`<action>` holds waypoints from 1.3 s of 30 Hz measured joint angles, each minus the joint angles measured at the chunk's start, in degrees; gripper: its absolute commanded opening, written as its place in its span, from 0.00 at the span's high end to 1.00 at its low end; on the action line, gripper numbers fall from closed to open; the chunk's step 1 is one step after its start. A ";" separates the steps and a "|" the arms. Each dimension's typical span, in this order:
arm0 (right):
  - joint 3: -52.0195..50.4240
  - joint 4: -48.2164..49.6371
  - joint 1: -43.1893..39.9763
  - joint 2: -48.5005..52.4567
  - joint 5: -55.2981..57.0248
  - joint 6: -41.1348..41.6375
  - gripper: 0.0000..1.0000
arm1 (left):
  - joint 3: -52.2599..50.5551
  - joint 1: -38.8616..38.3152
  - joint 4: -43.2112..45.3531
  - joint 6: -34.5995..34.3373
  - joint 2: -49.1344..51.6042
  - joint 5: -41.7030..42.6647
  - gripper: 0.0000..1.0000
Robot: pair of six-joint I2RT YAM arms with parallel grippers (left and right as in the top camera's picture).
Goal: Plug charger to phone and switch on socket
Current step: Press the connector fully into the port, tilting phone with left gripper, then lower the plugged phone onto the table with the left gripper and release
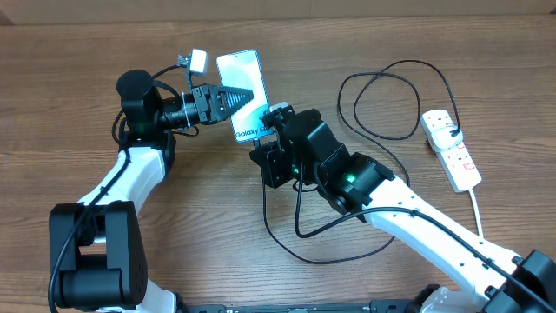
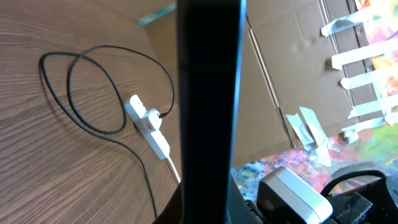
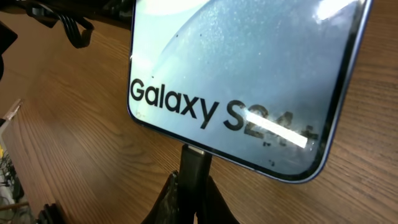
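Note:
The phone (image 1: 241, 91) with "Galaxy S24+" on its light screen (image 3: 249, 68) is held at the table's upper middle. My left gripper (image 1: 228, 100) is shut on the phone's side; the left wrist view shows its dark edge (image 2: 208, 106) between the jaws. My right gripper (image 1: 271, 117) is shut on the charger's connector tip (image 3: 194, 171), which touches the phone's bottom edge. The black charger cable (image 1: 300, 230) loops under the right arm and on to the right. The white socket strip (image 1: 453, 149) lies at the far right with the white plug (image 1: 451, 130) in it; it also shows in the left wrist view (image 2: 148, 124).
The socket's white cord (image 1: 477, 204) runs toward the front right. A cable loop (image 1: 387, 100) lies between the arms and the socket. Cardboard (image 2: 280, 81) borders the table's far side.

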 measured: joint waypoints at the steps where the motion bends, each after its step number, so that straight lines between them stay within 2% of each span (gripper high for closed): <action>1: 0.28 -0.72 0.00 0.00 0.09 0.00 0.96 | -0.04 -0.22 -0.02 0.07 0.00 0.00 0.96; 3: 0.35 -1.33 0.00 0.00 0.20 0.02 0.95 | -0.02 -0.70 0.02 0.48 0.00 -0.13 0.96; 7: 1.05 -0.61 -0.02 0.00 1.18 0.24 0.80 | -0.15 -1.22 -0.11 0.66 0.00 0.48 0.96; 18: 5.01 -11.56 -0.15 -3.65 1.38 0.07 0.12 | -1.57 -3.78 -2.69 2.67 0.00 -4.20 0.96; 21: 6.14 -16.74 -0.94 -7.76 2.45 -0.33 0.02 | -1.95 -4.94 -6.64 2.99 0.00 -7.10 0.96; 26: 9.33 -25.55 -4.02 -19.28 9.05 -0.46 0.00 | -1.97 -10.21 -12.81 4.59 0.00 -12.41 0.96; 28: 9.94 -28.00 -5.01 -24.24 11.91 -0.42 0.00 | -1.86 -13.05 -19.45 7.30 0.00 -14.56 0.96; 34: 10.40 -34.16 -7.45 -34.12 16.94 -0.44 0.00 | -1.14 -15.19 -52.85 22.86 0.02 -25.42 0.96; 39: 10.40 -35.08 -7.54 -34.27 17.44 -0.44 0.00 | -1.09 -13.05 -61.79 36.11 0.13 -31.17 0.96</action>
